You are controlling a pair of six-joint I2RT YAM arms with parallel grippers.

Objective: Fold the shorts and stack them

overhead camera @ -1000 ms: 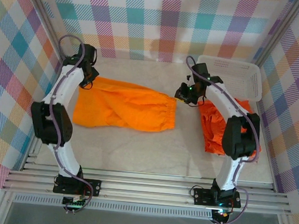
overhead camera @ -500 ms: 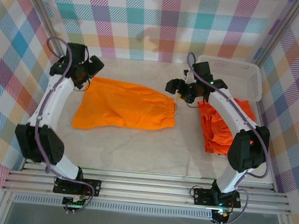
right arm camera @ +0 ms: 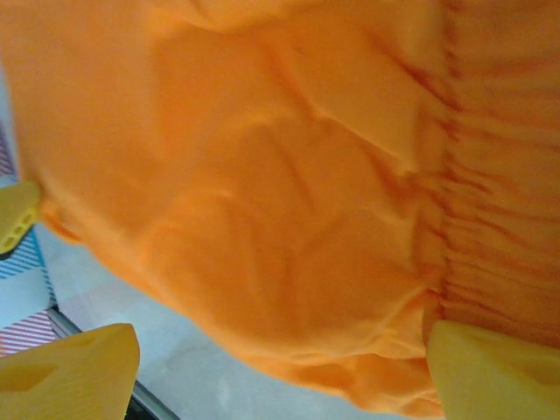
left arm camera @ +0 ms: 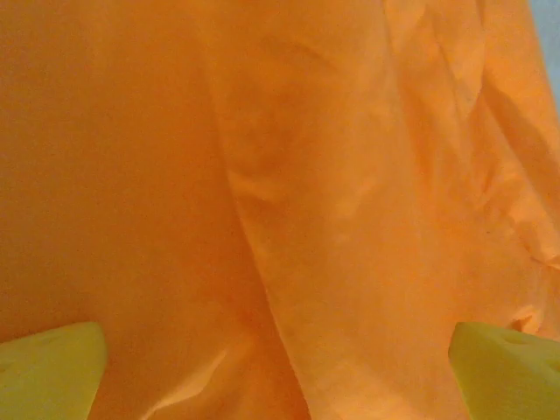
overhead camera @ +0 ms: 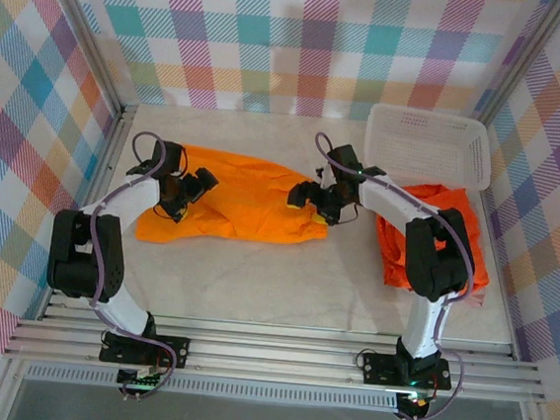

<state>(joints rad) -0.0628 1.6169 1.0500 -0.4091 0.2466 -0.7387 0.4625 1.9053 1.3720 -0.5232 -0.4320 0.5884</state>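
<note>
**Orange shorts [overhead camera: 246, 202] flat, both hands spread**

The thin, creased cloth lies mid-worktop [overhead camera: 254, 277], its gathered elastic waist at the right end. The left hand [overhead camera: 190, 193] is over the left end and the right hand [overhead camera: 311, 201] over the waist, both with yellow fingertips [left arm camera: 52, 367] wide apart and pinching nothing. A crumpled orange heap [overhead camera: 426, 244] lies beside the white lattice basket [overhead camera: 427, 145].
</note>
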